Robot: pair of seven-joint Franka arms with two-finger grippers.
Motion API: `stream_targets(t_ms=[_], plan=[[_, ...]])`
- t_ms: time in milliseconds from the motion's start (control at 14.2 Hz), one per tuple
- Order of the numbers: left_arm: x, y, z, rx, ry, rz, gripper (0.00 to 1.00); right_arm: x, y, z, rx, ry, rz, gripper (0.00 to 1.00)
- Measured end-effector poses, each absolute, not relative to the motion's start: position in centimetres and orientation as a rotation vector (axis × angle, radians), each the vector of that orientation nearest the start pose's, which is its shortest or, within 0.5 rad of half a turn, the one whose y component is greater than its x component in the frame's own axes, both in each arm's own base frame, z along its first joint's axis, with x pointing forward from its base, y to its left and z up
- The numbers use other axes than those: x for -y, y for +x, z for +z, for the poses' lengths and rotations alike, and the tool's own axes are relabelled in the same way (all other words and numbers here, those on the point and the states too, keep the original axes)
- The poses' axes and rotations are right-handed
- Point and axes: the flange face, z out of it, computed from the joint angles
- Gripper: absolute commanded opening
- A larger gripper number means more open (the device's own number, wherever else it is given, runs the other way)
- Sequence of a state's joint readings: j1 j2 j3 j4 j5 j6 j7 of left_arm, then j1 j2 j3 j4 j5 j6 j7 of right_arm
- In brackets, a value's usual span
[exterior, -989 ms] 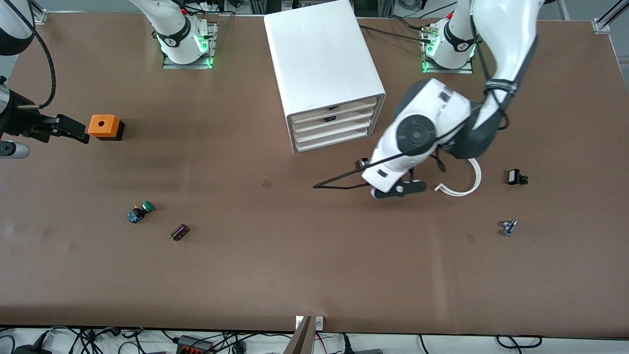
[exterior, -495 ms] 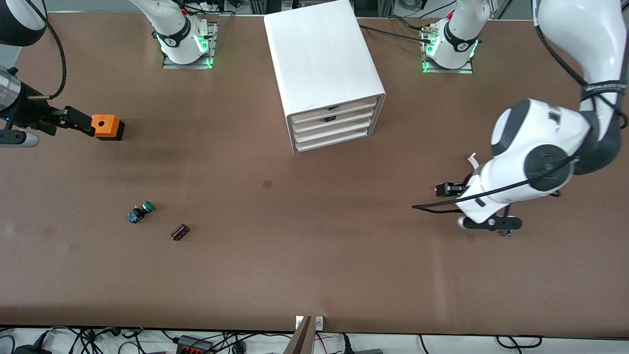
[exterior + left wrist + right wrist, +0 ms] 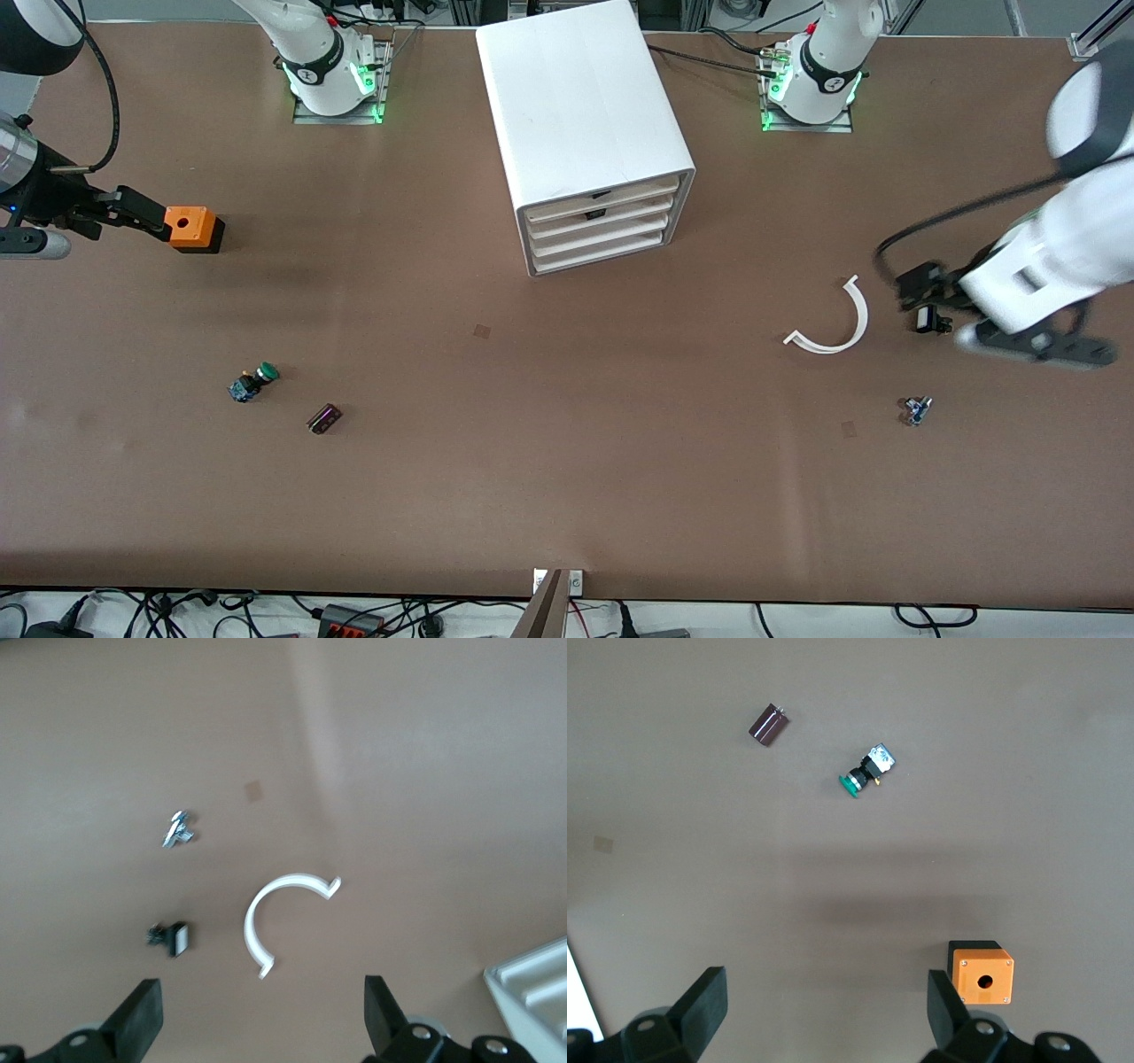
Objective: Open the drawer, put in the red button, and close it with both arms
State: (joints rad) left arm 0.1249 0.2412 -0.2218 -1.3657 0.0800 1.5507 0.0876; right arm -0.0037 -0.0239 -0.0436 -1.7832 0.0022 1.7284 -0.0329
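The cabinet (image 3: 585, 133) is a smooth white plastic box near the table's (image 3: 532, 461) edge where the arm bases stand; the drawer (image 3: 595, 215), second from top, is shut. The table is matte brown. No red button can be made out. Toward the left arm's end lie a white curved strip (image 3: 833, 323), a small black part (image 3: 928, 319) and a tiny metal piece (image 3: 916, 410). The left gripper (image 3: 261, 1028) hovers over them, fingers released. Toward the right arm's end sit an orange box (image 3: 193, 228), a green-capped button (image 3: 253, 382) and a dark block (image 3: 324, 418); the right gripper (image 3: 824, 1014) hangs beside the orange box, fingers spread, empty.
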Motion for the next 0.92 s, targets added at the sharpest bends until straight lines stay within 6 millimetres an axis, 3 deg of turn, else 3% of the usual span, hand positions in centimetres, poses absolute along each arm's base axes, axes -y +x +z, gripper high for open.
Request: stream_targets(t_ms=[141, 353, 565, 918], plan=[[1.5, 59.0, 60.0, -0.275, -3.103, 0.071, 1.0, 2.6, 55.2, 55.0, -0.022, -3.137, 0.049, 1.0], [2.7, 56.0, 60.6, -0.276, -3.098, -0.008, 1.0, 2.6, 55.1, 55.0, -0.022, -3.137, 0.05, 1.0], [2.7, 55.0, 59.6, -0.254, -3.099, -0.009, 1.0, 2.6, 55.1, 55.1, -0.021, -3.137, 0.048, 1.0], [2.3, 55.0, 59.4, -0.238, -3.101, -0.003, 1.0, 2.6, 54.8, 55.7, -0.021, -3.138, 0.031, 1.0]])
